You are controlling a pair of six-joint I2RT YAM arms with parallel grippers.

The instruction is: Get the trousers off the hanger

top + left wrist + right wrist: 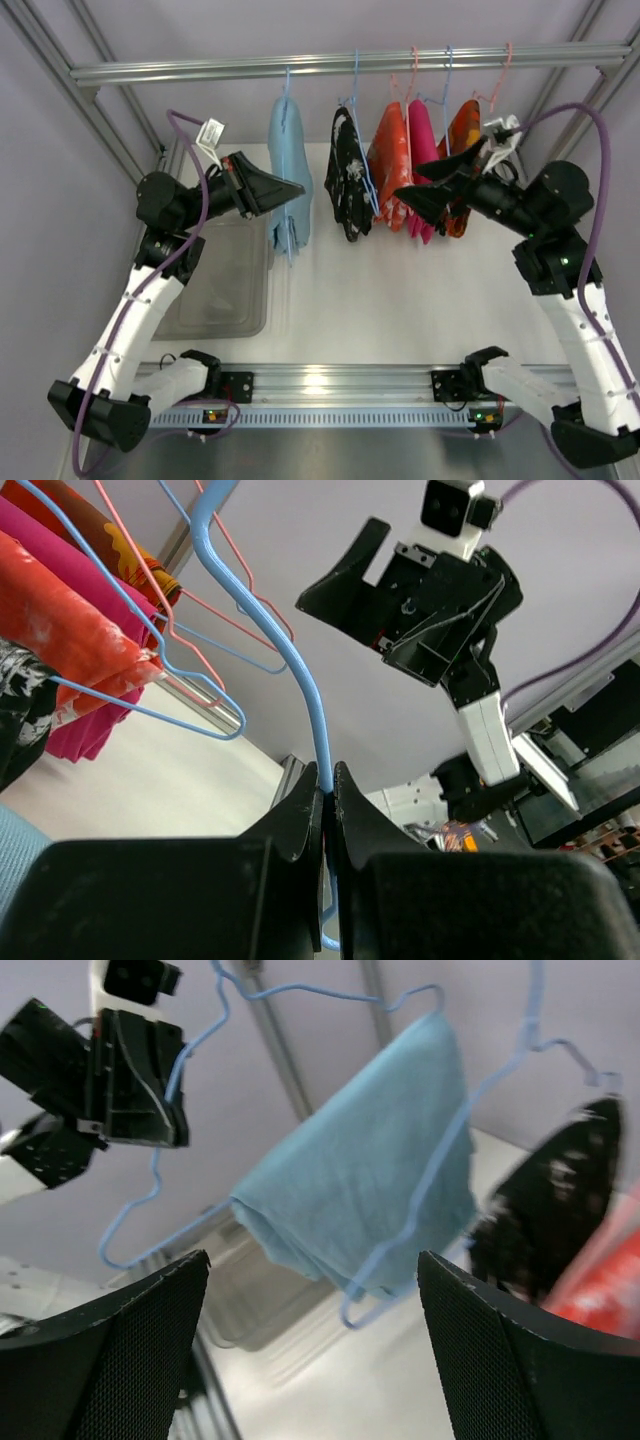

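Blue hanger pinched in left claw.

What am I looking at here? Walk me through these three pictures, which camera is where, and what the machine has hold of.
These show two robot arms bolted to the near edge of a table. The overhead view looks down from behind them; the other two pictures come from small cameras on each wrist. A metal rail crosses the back, with garments on wire hangers: light blue trousers, then black, orange and pink pieces. A clear plastic bin sits on the table at the left. The left end effector is shut on the blue hanger that carries the blue trousers; its wrist view shows the wire pinched between the two fingers. The right end effector is open and holds nothing; in its own view the blue trousers hang ahead between its fingers.
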